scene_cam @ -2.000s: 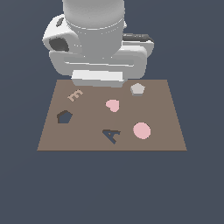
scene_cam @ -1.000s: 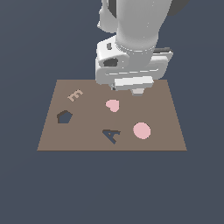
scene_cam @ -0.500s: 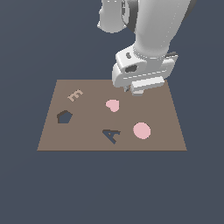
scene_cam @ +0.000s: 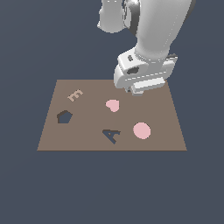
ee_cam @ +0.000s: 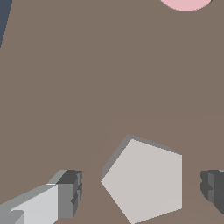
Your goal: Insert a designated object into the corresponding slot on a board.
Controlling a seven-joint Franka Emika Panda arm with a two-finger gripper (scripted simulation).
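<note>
The designated object [ee_cam: 146, 181], a light-grey pentagon block, lies flat on the brown board [ee_cam: 87, 87] in the wrist view. My gripper [ee_cam: 142, 189] is open and straddles it, one fingertip [ee_cam: 68, 194] on each side with a gap to the block. In the exterior view the gripper [scene_cam: 139, 90] hangs low over the board's [scene_cam: 166, 113] far right part and its hand partly hides the block. The slot [scene_cam: 64, 117], a dark pentagon cutout, is at the exterior view's left side of the board, far from the gripper.
On the board are a pink heart [scene_cam: 113, 105], a pink disc [scene_cam: 141, 130], a dark letter-A cutout [scene_cam: 112, 135] and a tan letter E [scene_cam: 75, 94]. The disc's edge [ee_cam: 186, 3] also shows in the wrist view.
The arm has swung toward the exterior view's right and come down over the board's far right part. Its hand now partly covers the grey block, which showed two seconds ago.
</note>
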